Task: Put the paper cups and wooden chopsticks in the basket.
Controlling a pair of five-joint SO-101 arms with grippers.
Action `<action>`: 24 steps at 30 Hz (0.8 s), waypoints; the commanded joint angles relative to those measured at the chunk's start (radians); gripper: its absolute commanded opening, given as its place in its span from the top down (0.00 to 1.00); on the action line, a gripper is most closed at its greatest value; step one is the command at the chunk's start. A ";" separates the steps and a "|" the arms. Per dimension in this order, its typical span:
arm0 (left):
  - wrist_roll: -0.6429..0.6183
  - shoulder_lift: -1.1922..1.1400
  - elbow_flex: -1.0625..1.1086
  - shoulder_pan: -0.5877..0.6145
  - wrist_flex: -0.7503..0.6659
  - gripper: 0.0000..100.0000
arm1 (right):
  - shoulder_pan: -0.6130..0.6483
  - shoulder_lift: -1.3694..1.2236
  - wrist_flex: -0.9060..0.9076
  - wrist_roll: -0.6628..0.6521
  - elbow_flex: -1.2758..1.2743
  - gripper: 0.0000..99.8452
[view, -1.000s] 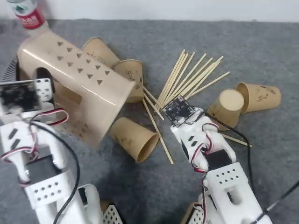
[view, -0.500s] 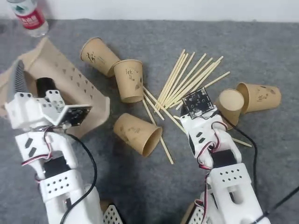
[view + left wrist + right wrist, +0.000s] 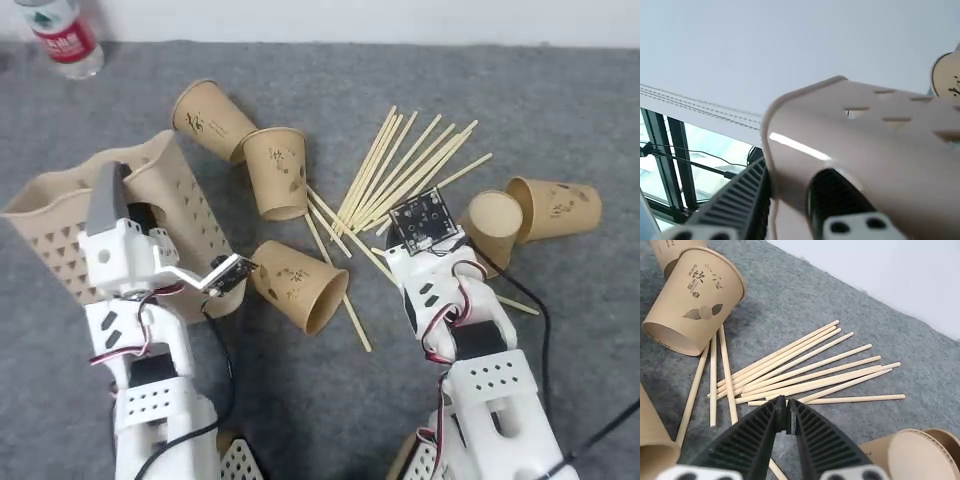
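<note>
Chopsticks (image 3: 805, 377) lie fanned on the grey carpet (image 3: 330, 400) just ahead of the right gripper (image 3: 788, 411). Its two black jaws are pressed tip to tip with nothing between them. The tips hang over the near end of the fan, and I cannot tell whether they touch a stick. A few loose sticks (image 3: 330, 235) lie slightly to this gripper's left, crossing the fan's near end.

Close on the gripper's right, a paper cup (image 3: 487, 230) lies with its base turned up, touching a second cup (image 3: 555, 207) on its side just beyond it. To the gripper's left, between the two arms, a third cup (image 3: 297, 285) lies on its side with its mouth facing back toward the arms. Farther ahead and to the left, a fourth cup (image 3: 277, 170) and a fifth cup (image 3: 210, 118) lie touching each other.

The left gripper (image 3: 792, 172) is clamped on the basket (image 3: 60, 250). The left wrist view shows the beige wall passing between the ribbed jaws, close to the rim. From above, one finger (image 3: 105, 195) reaches inside the basket, whose mouth faces upward at a tilt. I cannot tell whether its bottom rests on the carpet. The third cup lies just to the right of this arm's wrist. The fan of sticks is well off to the right. A bottle (image 3: 60, 28) lies far ahead of the left gripper, at the carpet's back edge.
</note>
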State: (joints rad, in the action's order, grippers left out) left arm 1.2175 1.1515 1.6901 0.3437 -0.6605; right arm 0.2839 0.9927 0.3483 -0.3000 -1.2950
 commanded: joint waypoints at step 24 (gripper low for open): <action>-0.044 0.006 -0.012 0.017 -0.348 0.80 | 0.002 -0.001 -0.016 0.003 0.006 0.99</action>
State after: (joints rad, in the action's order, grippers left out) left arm 1.1515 1.1515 1.6901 0.3560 -0.9536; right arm 0.2854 0.9927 0.3483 -0.3000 -1.2950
